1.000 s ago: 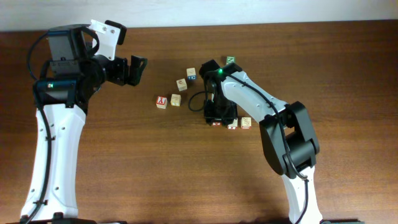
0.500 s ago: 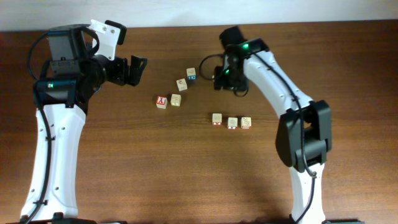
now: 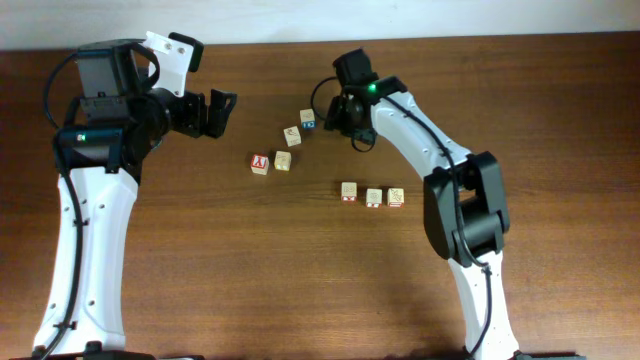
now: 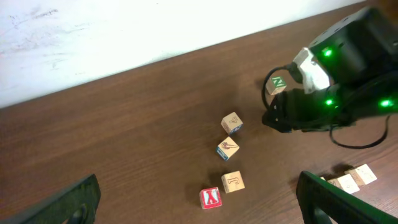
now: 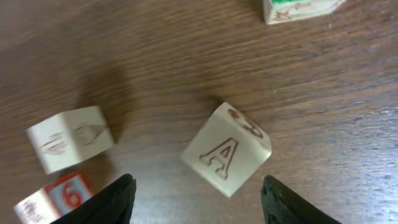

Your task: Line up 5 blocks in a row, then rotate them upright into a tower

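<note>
My right gripper (image 3: 340, 118) hangs open at the back of the table, its fingers (image 5: 112, 199) wide apart and holding nothing. Just ahead of them in the right wrist view lies a tilted light-wood block with a brown "A" (image 5: 227, 149). A pale block (image 5: 69, 138) and a "6" block (image 5: 53, 196) lie to its left. The green "Z" block (image 4: 277, 84) stands beside the right arm; the overhead view hides it. Three blocks in a row (image 3: 373, 196) sit nearer the front. My left gripper (image 3: 220, 110) is open in the air to the left.
A red "Y" cube (image 3: 260, 163) and a plain cube (image 3: 283, 160) lie mid-table. A blue-marked cube (image 3: 307, 119) and another cube (image 3: 292, 135) sit behind them. The wall (image 4: 124, 31) runs along the table's far edge.
My right arm has left the row of three blocks, swung to the back of the table, then left toward the blue-marked cube, its jaws widening. The left arm has not moved.
</note>
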### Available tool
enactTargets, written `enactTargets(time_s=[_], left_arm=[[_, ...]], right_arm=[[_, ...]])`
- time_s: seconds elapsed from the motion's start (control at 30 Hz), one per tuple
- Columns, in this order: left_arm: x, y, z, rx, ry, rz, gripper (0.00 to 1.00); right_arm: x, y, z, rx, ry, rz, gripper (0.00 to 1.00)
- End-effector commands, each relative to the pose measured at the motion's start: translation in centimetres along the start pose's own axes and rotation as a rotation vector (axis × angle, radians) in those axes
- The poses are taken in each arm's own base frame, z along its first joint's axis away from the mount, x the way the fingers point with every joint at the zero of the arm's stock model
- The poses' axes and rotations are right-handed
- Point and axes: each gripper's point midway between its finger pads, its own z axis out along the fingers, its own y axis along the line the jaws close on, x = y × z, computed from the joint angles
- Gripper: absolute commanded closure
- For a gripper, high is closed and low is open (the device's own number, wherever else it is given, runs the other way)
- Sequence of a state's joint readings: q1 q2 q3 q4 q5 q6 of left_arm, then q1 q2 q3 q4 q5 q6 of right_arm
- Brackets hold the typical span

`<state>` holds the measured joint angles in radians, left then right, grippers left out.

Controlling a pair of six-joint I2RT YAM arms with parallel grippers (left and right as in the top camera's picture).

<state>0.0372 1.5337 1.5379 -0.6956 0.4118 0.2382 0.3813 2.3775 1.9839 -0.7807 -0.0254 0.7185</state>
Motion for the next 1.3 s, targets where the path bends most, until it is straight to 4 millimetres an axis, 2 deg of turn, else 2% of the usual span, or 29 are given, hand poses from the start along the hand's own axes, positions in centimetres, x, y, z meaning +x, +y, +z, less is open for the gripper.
enactTargets(time_s=[0.0, 0.17, 0.23, 0.27, 0.33, 0.4, 0.53, 0.63, 0.77, 0.83, 0.9, 0.93, 1.13, 1.2, 1.27], left_arm=[[-0.6, 0.1, -0.1, 0.004, -0.014, -0.003, 0.01], [-0.6, 0.1, -0.1, 0.004, -0.014, -0.003, 0.01], [-0.6, 0.1, -0.1, 0.004, -0.014, -0.003, 0.01], [-0.6, 0.1, -0.1, 0.004, -0.014, -0.003, 0.01], [-0.6, 0.1, -0.1, 0.004, -0.014, -0.003, 0.01], [-0.6, 0.1, -0.1, 0.004, -0.014, -0.003, 0.01], [-0.6, 0.1, -0.1, 0.004, -0.014, -0.003, 0.01], [-0.6, 0.1, -0.1, 0.004, -0.014, -0.003, 0.01], [-0.6, 0.1, -0.1, 0.004, -0.014, -0.003, 0.01], [-0.6, 0.1, -0.1, 0.004, -0.014, -0.003, 0.01], [-0.6, 0.1, -0.1, 0.004, -0.014, -0.003, 0.01], [-0.6, 0.2, -0.1, 0.004, -0.014, -0.003, 0.01], [-0.6, 0.1, -0.1, 0.004, -0.014, -0.003, 0.01], [-0.6, 0.1, -0.1, 0.004, -0.014, -0.003, 0.01], [-0.6, 0.1, -0.1, 0.004, -0.014, -0.003, 0.01]], right_arm=[[-1.3, -0.4, 0.7, 0.032, -0.061, 0.051, 0.35], [-1.6, -0.2, 2.6, 0.017, -0.078, 0.051, 0.37], [-1.8, -0.1, 2.9, 0.01, -0.087, 0.051, 0.43], [-2.2, -0.1, 2.8, 0.008, -0.103, 0.052, 0.49], [-2.4, -0.3, 2.8, 0.02, -0.116, 0.049, 0.53], [-2.4, -0.3, 2.8, 0.027, -0.116, -0.039, 0.57], [-2.1, -0.1, 2.8, 0.027, -0.099, -0.23, 0.59], [-1.1, 1.0, 1.8, -0.038, -0.044, -0.32, 0.64], [-0.6, 2.6, -1.3, -0.123, -0.014, -0.33, 0.7], [0.4, 3.5, -3.0, -0.177, 0.025, -0.378, 0.7], [1.5, 3.8, -3.6, -0.199, 0.068, -0.384, 0.7], [2.8, 4.1, -3.9, -0.217, 0.116, -0.388, 0.7], [9.6, 5.5, -4.4, -0.202, 0.285, -0.501, 0.69], [11.6, 5.4, -4.5, -0.166, 0.325, -0.526, 0.7], [12.7, 4.6, -4.4, -0.062, 0.325, -0.5, 0.7]])
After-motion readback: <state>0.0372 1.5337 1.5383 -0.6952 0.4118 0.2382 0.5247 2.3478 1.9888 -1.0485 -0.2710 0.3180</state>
